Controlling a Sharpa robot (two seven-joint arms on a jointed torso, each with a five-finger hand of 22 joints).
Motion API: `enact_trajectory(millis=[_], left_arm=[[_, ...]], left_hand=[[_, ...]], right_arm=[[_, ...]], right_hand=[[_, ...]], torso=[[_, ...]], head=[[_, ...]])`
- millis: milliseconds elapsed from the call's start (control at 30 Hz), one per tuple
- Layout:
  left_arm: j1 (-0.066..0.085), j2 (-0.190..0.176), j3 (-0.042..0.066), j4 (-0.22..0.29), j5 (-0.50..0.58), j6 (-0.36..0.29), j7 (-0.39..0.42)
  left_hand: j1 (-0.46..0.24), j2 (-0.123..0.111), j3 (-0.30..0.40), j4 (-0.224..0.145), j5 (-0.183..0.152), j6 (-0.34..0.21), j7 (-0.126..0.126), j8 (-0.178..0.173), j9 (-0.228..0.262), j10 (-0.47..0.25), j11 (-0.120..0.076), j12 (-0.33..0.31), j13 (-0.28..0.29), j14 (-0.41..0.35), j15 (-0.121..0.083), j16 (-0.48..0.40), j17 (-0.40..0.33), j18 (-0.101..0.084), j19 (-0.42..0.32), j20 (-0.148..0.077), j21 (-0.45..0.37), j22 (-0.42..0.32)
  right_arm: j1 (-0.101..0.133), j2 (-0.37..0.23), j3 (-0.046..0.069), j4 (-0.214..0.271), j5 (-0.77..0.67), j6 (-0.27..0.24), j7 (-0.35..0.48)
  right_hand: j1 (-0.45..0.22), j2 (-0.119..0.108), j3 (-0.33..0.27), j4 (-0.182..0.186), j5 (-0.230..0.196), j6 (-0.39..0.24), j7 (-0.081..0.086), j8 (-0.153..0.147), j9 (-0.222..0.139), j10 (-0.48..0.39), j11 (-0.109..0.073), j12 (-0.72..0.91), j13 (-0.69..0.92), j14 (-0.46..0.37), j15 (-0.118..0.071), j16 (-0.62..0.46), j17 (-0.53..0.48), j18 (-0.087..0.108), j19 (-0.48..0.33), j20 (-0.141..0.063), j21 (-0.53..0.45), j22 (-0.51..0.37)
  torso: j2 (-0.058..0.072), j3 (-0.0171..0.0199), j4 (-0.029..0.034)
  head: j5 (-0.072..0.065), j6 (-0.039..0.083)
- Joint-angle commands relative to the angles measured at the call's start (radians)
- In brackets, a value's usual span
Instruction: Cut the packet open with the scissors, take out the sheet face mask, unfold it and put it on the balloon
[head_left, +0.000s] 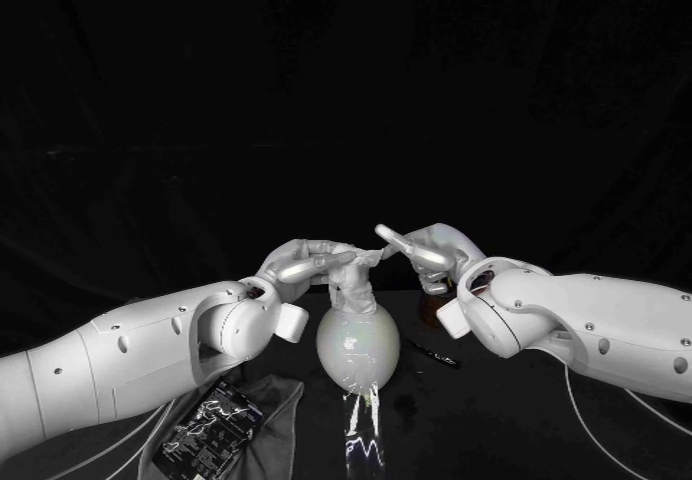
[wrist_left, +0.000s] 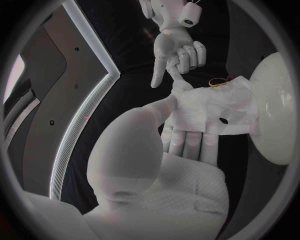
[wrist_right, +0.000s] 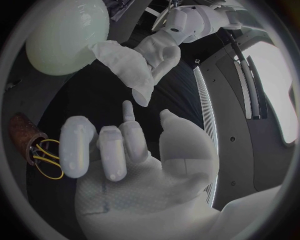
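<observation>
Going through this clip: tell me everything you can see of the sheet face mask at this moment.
The sheet face mask is a thin, white, limp sheet with a small dark cut-out showing. It is only partly unfolded, bunched in soft folds. The left hand holds it above the table, fingers behind the sheet, and one edge lies against the pale balloon. The right hand is close by with fingers apart, not gripping it.

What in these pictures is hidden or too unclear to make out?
- Head view: the top of the balloon, hidden behind the sheet face mask and the left hand.
- Head view: whether the packet is cut; it lies partly under the left arm.
- Head view: a small dark thing beside the right arm, too small to name.
- Whether the right hand touches the mask: unclear.
</observation>
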Motion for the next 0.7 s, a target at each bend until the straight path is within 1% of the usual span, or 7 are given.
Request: enact_trajectory(millis=[33,200,300,433,533,600,700], left_arm=[[0.001,0.001,0.001,0.003,-0.04,0.011,0.024],[0.001,0.001,0.001,0.004,-0.05,0.009,0.029],[0.001,0.001,0.001,0.005,-0.054,0.009,0.03],[0.001,0.002,0.001,0.006,-0.058,0.01,0.03],[0.001,0.002,0.001,0.007,-0.063,0.011,0.03],[0.001,0.002,0.001,0.007,-0.066,0.013,0.03],[0.001,0.002,0.001,0.008,-0.071,0.015,0.028]], left_hand=[[0.006,0.008,0.006,-0.007,0.003,-0.007,0.0,0.001,0.023,0.004,-0.001,-0.003,0.0,-0.007,0.001,0.007,0.001,0.004,-0.003,-0.002,0.007,0.001],[0.006,0.008,0.006,-0.007,0.003,-0.007,0.0,0.001,0.023,0.004,-0.001,-0.003,0.0,-0.007,0.001,0.007,0.001,0.004,-0.003,-0.002,0.007,0.001],[0.006,0.008,0.005,-0.009,0.003,-0.007,0.0,0.002,0.023,0.003,-0.001,-0.003,0.0,-0.008,0.001,0.008,0.002,0.004,-0.003,-0.002,0.008,0.002],[0.006,0.008,0.005,-0.009,0.003,-0.007,0.0,0.002,0.023,0.003,-0.001,-0.003,0.0,-0.008,0.001,0.008,0.002,0.004,-0.003,-0.002,0.008,0.002],[0.006,0.007,0.005,-0.01,0.003,-0.007,0.0,0.002,0.024,0.003,-0.001,-0.003,0.0,-0.009,0.001,0.009,0.003,0.004,-0.003,-0.003,0.008,0.002],[0.006,0.007,0.005,-0.01,0.003,-0.007,0.0,0.002,0.024,0.003,-0.001,-0.003,0.0,-0.009,0.001,0.009,0.003,0.004,-0.003,-0.003,0.008,0.002],[0.006,0.007,0.005,-0.01,0.003,-0.007,0.0,0.002,0.024,0.003,-0.001,-0.003,0.0,-0.009,0.001,0.009,0.003,0.004,-0.003,-0.003,0.008,0.002]], right_arm=[[0.0,0.0,0.0,0.003,0.114,0.085,-0.004],[0.0,0.003,0.0,0.002,0.148,0.114,-0.012],[0.0,0.006,0.0,0.001,0.162,0.119,-0.012],[0.0,0.01,0.0,-0.001,0.174,0.111,0.0],[0.0,0.013,0.0,-0.003,0.183,0.096,0.019],[0.0,0.016,0.0,-0.004,0.19,0.082,0.036],[0.0,0.02,0.0,-0.007,0.202,0.06,0.064]], right_hand=[[0.004,0.009,-0.009,-0.001,0.006,0.009,0.001,0.003,0.0,0.024,-0.002,0.016,0.164,0.106,-0.01,0.007,0.263,-0.003,0.01,-0.001,0.011,0.197],[0.023,0.014,-0.017,-0.002,0.012,0.014,-0.001,0.003,-0.001,0.025,-0.004,0.019,0.165,0.106,-0.012,0.007,0.263,-0.003,0.011,-0.003,0.015,0.198],[0.053,0.016,-0.025,-0.003,0.018,0.015,-0.002,0.001,-0.003,0.025,-0.004,0.02,0.165,0.106,-0.013,0.007,0.263,-0.003,0.012,-0.005,0.016,0.198],[0.094,0.017,-0.036,-0.005,0.023,0.017,-0.002,-0.002,-0.006,0.025,-0.005,0.02,0.165,0.106,-0.013,0.007,0.263,-0.003,0.011,-0.005,0.016,0.198],[0.108,0.017,-0.039,-0.005,0.023,0.017,-0.002,-0.003,-0.006,0.025,-0.004,0.021,0.166,0.106,-0.013,0.007,0.263,-0.003,0.011,-0.005,0.015,0.197],[0.18,0.012,-0.039,-0.026,0.021,0.017,-0.002,-0.005,-0.009,0.025,-0.004,0.022,0.167,0.106,-0.013,0.007,0.263,-0.003,0.011,-0.005,0.017,0.198],[0.264,0.011,-0.044,-0.041,0.018,0.02,-0.002,-0.009,-0.012,0.026,-0.005,0.025,0.168,0.106,-0.013,0.007,0.263,-0.003,0.01,-0.006,0.016,0.197]], torso=[[0.0,0.0002,-0.0004],[0.0,-0.0001,-0.0003],[0.0,0.0001,0.0],[0.001,0.0,0.0004],[0.001,0.0,0.0009],[0.0,-0.0002,0.0008],[0.0,-0.0001,0.001]], head=[[0.0,0.001],[-0.002,0.002],[-0.004,0.0],[-0.005,0.0],[-0.005,-0.001],[-0.006,-0.001],[-0.005,-0.001]])
